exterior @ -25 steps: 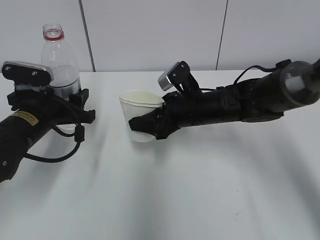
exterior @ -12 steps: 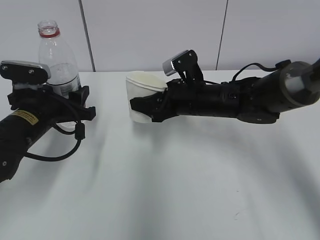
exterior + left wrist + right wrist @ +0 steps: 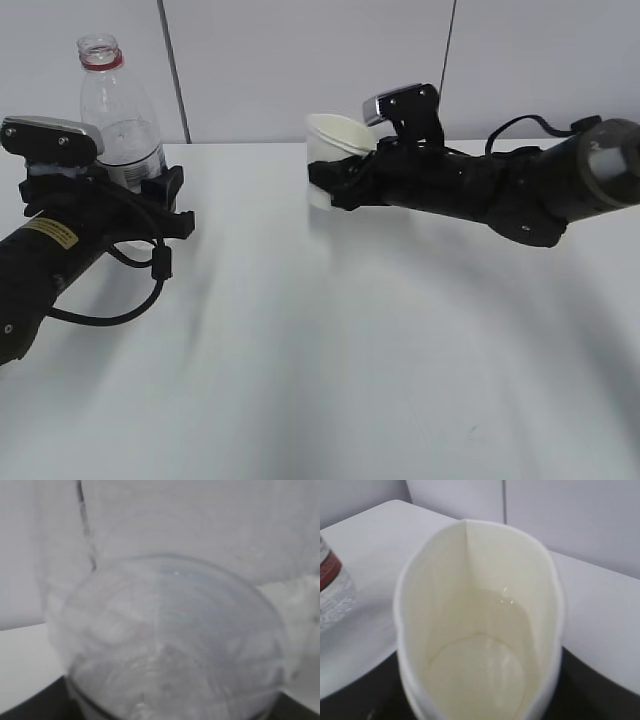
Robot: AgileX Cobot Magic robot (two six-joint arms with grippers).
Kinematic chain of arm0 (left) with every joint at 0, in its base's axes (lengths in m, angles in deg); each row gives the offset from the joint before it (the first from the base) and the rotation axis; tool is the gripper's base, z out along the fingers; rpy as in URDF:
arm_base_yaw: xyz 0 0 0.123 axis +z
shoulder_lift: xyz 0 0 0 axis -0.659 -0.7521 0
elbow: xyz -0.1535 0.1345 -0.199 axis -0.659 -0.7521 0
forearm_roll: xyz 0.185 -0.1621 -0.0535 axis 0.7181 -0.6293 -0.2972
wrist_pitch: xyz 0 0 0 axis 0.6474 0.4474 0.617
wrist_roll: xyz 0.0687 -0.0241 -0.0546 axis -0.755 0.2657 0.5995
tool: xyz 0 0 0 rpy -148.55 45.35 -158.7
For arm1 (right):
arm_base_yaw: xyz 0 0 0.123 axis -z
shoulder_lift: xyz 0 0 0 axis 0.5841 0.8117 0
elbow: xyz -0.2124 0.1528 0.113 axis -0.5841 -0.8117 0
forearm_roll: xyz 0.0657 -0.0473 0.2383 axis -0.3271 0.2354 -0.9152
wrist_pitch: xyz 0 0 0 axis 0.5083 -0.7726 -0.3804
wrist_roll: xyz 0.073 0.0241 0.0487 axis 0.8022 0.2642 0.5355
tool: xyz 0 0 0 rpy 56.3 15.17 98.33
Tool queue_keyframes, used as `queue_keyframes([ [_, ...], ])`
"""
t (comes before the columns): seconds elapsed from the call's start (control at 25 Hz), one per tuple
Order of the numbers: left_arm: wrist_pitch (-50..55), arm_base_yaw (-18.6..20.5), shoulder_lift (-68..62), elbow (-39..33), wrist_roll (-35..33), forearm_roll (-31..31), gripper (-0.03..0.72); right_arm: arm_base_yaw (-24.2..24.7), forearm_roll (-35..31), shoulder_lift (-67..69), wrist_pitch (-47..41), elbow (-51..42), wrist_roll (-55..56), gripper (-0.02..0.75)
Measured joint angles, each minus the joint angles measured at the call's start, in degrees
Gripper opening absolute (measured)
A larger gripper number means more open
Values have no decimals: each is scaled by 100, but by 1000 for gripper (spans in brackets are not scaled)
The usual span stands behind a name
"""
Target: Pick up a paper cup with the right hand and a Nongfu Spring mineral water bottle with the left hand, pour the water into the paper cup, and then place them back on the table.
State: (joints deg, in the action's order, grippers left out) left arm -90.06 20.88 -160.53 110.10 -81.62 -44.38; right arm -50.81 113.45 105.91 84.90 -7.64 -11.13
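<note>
In the exterior view, the left hand [image 3: 150,205] clamped the upright Nongfu Spring mineral water bottle [image 3: 118,125] at the table's [image 3: 330,350] left, while the right hand [image 3: 335,185] pinched the paper cup [image 3: 335,150], raised near centre. The left wrist view showed only blurred clear plastic. The right wrist view showed water [image 3: 490,630] inside the squeezed cup.

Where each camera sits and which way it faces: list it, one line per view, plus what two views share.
Exterior: faces the wall across the table, looking slightly down; both arms show, left hand, right hand.
Left wrist: pressed close to the Nongfu Spring mineral water bottle; only dark edges at the bottom corners.
Right wrist: looks into the paper cup; a dark part shows beneath it.
Shared: exterior and right wrist both show cup and bottle.
</note>
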Motion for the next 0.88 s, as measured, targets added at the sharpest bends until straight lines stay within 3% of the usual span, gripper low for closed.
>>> queue_keyframes([
  [0.36,-47,0,-151,0,0,27,411,696,-354,12,-466,0,-389,443],
  [0.88,-42,0,-635,0,2,48,411,1003,-474,427,-482,0,-1016,443],
])
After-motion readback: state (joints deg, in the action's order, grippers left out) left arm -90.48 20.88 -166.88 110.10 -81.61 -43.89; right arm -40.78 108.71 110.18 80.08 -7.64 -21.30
